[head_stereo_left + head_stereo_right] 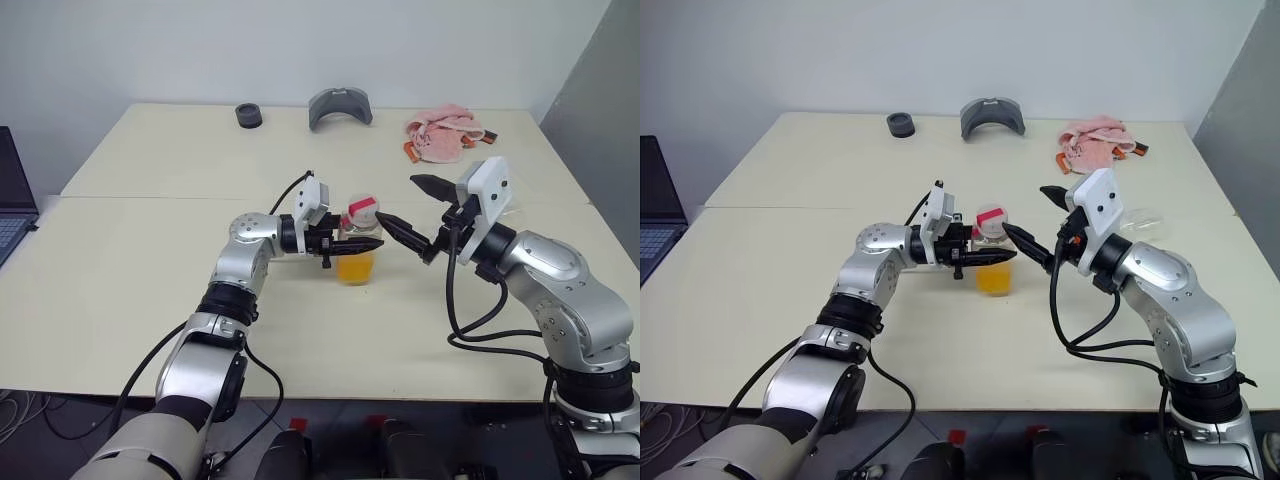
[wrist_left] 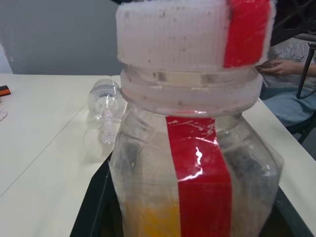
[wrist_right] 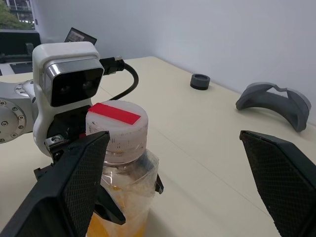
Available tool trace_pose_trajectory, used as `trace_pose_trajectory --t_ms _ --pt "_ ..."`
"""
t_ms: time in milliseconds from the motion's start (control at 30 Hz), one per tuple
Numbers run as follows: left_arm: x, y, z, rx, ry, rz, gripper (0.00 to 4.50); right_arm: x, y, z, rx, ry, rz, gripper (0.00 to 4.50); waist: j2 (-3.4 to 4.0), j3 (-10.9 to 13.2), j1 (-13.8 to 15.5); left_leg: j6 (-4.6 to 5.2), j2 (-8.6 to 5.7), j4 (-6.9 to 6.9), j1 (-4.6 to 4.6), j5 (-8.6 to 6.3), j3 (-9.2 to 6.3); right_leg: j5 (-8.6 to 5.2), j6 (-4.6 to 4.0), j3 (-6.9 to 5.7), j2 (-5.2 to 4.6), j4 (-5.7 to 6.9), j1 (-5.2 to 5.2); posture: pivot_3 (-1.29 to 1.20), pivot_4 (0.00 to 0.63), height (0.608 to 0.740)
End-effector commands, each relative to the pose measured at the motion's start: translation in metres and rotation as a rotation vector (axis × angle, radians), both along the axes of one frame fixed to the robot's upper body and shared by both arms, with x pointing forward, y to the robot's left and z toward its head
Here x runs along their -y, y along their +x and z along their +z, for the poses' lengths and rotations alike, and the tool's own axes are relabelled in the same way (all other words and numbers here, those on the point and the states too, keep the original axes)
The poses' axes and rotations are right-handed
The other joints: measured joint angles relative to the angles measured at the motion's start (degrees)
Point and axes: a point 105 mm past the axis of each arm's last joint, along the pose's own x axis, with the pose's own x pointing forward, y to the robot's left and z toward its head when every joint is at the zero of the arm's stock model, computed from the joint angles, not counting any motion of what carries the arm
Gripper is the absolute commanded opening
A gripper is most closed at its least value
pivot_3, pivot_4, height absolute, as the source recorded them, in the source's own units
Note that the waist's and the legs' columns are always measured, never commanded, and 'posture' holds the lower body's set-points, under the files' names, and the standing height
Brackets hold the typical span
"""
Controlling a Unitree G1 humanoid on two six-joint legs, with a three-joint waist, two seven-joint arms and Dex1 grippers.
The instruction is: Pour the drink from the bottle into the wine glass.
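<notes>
One bottle (image 1: 358,243) mid-worktop (image 1: 150,290), left tool (image 1: 345,244) clamped on it; one drink (image 1: 355,268) low inside; red strip, no readable text; one wine glass (image 2: 105,101) lying down near right edge; right tool (image 1: 415,215) wide beside cap.

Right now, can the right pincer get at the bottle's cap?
Probably yes: the open right pincer is already beside the white, red-striped cap of the clear plastic bottle, held by the left pincer; nothing stands between.

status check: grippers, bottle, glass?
Left gripper shut on bottle, cap on. Right gripper open beside the cap. Wine glass lying on its side on the table, not upright.
</notes>
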Motion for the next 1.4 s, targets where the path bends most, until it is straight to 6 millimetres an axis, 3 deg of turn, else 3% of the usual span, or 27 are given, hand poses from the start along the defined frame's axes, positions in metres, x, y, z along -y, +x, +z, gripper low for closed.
trace_pose_trajectory --t_ms 33,1400 --pt "0.001 0.002 0.019 0.066 -0.024 0.0 1.67 0.002 -0.008 0.011 0.042 0.003 0.019 4.5 0.0 0.0 0.0 0.0 0.0 0.0 0.0 0.0 0.0 0.0 0.0 0.0 0.0 0.0 0.0 0.0 0.15 0.74" --pt "0.002 0.001 0.018 0.071 -0.022 0.0 1.67 -0.025 -0.006 0.011 0.07 0.011 0.058 4.5 0.0 0.0 0.0 -0.03 0.01 0.01 0.0 0.01 -0.01 0.0 0.0 0.0 0.0 0.0 0.0 0.0 0.15 0.74"
